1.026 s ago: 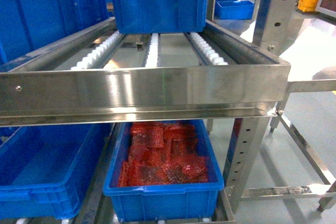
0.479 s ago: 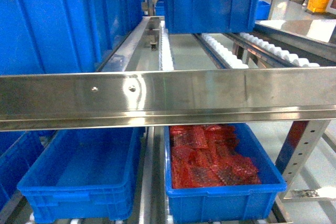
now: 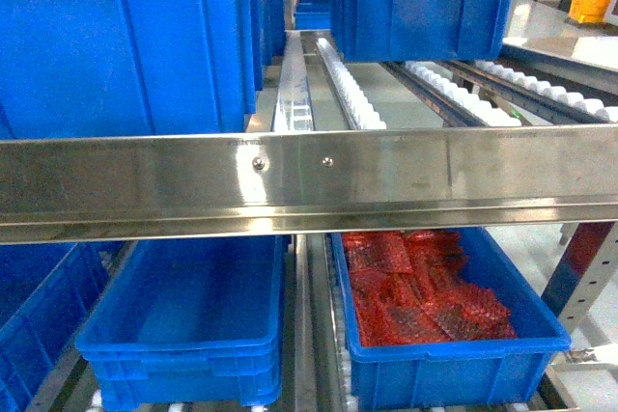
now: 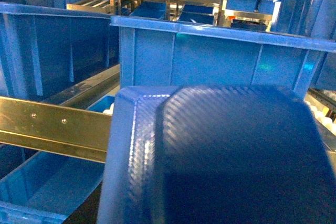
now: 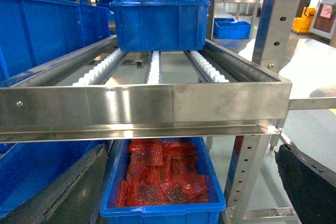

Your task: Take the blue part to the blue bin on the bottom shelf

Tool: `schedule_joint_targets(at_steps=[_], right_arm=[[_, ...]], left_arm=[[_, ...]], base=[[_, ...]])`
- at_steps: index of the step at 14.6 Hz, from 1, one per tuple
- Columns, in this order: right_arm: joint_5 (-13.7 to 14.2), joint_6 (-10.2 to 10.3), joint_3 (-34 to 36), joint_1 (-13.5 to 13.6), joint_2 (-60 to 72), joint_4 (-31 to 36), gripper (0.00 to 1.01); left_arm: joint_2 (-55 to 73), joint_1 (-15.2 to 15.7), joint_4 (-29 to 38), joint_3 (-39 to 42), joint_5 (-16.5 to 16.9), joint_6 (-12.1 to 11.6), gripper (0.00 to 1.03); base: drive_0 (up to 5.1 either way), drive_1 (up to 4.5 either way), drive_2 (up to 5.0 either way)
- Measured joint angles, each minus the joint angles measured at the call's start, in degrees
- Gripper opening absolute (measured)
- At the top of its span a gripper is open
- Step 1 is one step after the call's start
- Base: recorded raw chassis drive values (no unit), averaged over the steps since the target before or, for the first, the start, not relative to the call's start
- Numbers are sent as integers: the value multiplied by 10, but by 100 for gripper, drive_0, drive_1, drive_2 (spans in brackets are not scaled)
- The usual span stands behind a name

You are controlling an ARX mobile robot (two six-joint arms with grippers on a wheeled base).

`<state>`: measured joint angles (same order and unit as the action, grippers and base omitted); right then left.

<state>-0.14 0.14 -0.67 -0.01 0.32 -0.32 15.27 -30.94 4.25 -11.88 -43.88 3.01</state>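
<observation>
Blue part [image 4: 220, 156], woven-textured and dark, fills the left wrist view close to the lens, before a steel rack with roller lanes [image 3: 352, 98] in a warehouse. On the bottom shelf [image 3: 309, 335] an empty blue bin [image 3: 183, 325] sits beside a bin of red parts [image 3: 425, 287]. Neither end effector's state can be told.

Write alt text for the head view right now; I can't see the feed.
A steel front rail crosses the view. Below it, two blue bins sit side by side: the left bin looks empty, and the right bin holds red parts. Above the rail, more blue bins rest on roller lanes. No gripper is in view.
</observation>
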Motion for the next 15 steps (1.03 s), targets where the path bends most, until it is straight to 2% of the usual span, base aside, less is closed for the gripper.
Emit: schedule_joint_targets(at_steps=[15], right_arm=[[0, 0, 0, 0, 0, 1, 98]], left_arm=[[0, 0, 0, 0, 0, 0, 43]], base=[[0, 0, 0]])
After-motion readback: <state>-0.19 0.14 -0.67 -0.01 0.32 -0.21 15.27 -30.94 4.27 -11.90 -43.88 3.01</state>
